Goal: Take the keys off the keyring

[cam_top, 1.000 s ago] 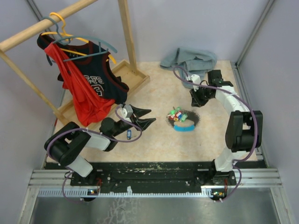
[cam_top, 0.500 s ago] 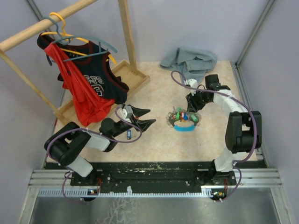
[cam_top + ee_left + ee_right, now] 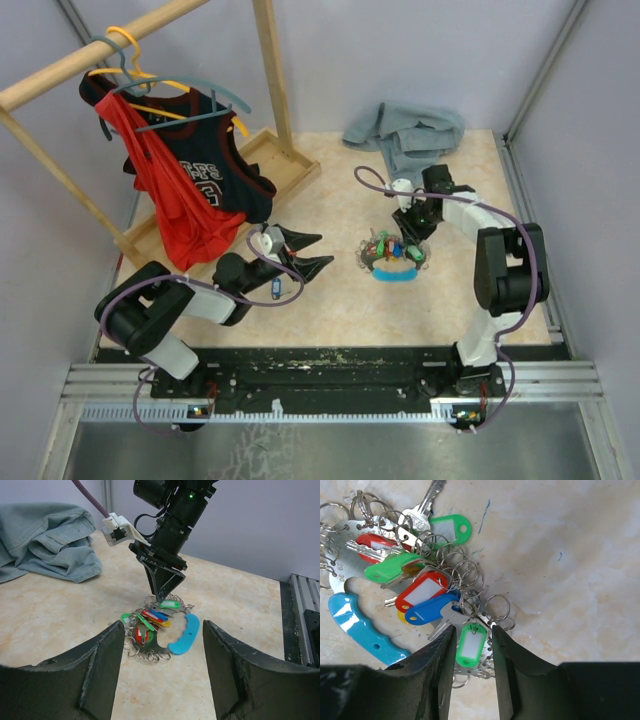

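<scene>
The keys (image 3: 410,570) lie bunched on the keyring (image 3: 465,577) just right of the counter's (image 3: 340,200) middle. Your right fingers (image 3: 440,670), slightly apart, straddle a green tag (image 3: 470,644) lengthwise; your left fingers (image 3: 95,665), spread wide, stand well leftward.

**Right arm comes down to the keys**

The right gripper (image 3: 399,237) was higher up, over the 1 o'clock edge of the keys (image 3: 386,250). It has been lowered and now its tips are down at the bunch's 1 o'clock edge. Its fingers stand a little apart, one on each side of a green tag (image 3: 469,646). The arm's purple cable (image 3: 368,178) has swung along with it.
</scene>
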`<state>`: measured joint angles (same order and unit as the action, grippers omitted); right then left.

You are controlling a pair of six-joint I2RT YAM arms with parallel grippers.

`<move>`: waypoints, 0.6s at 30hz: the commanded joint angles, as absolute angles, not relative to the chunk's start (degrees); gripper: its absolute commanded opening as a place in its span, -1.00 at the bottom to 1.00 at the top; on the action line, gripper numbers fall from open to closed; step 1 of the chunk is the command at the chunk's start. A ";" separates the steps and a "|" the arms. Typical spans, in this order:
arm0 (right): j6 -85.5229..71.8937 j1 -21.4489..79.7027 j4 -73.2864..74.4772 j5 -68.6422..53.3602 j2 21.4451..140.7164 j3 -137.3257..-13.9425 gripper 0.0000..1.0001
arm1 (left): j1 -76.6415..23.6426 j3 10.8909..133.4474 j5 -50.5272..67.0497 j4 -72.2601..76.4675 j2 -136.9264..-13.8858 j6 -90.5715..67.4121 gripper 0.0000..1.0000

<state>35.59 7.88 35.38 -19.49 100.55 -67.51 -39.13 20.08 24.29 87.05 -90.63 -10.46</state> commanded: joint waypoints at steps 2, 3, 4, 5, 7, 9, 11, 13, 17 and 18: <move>34.98 8.26 31.92 -18.26 100.21 -67.70 -0.32 | -39.20 19.95 25.13 102.57 -90.20 -10.55 0.38; 35.12 8.26 32.17 -18.45 100.68 -67.83 -0.33 | -39.22 19.90 25.21 102.57 -90.18 -10.67 0.39; 35.20 8.26 32.40 -18.65 100.94 -67.93 -0.34 | -39.20 19.87 25.21 102.59 -90.18 -10.58 0.39; 35.24 8.26 32.43 -18.86 101.17 -67.88 -0.35 | -39.20 19.80 25.28 102.57 -90.18 -10.56 0.39; 35.27 8.24 32.45 -19.54 101.47 -68.02 -0.40 | -39.20 19.82 25.31 102.59 -90.15 -10.55 0.38; 35.26 8.24 32.63 -19.88 101.67 -68.11 -0.44 | -39.20 19.78 25.39 102.57 -90.09 -10.57 0.39; 35.42 8.24 32.99 -20.32 101.97 -68.22 -0.47 | -39.20 19.78 25.44 102.60 -90.09 -10.57 0.39; 35.55 8.26 33.05 -20.60 102.31 -68.29 -0.48 | -39.20 19.82 25.61 102.57 -90.17 -10.57 0.39; 35.70 8.26 33.05 -20.74 103.24 -68.36 -0.55 | -39.20 19.82 25.79 102.58 -90.24 -10.63 0.39; 35.79 8.26 33.05 -20.76 103.44 -68.43 -0.60 | -39.20 19.92 25.83 102.57 -90.26 -10.66 0.39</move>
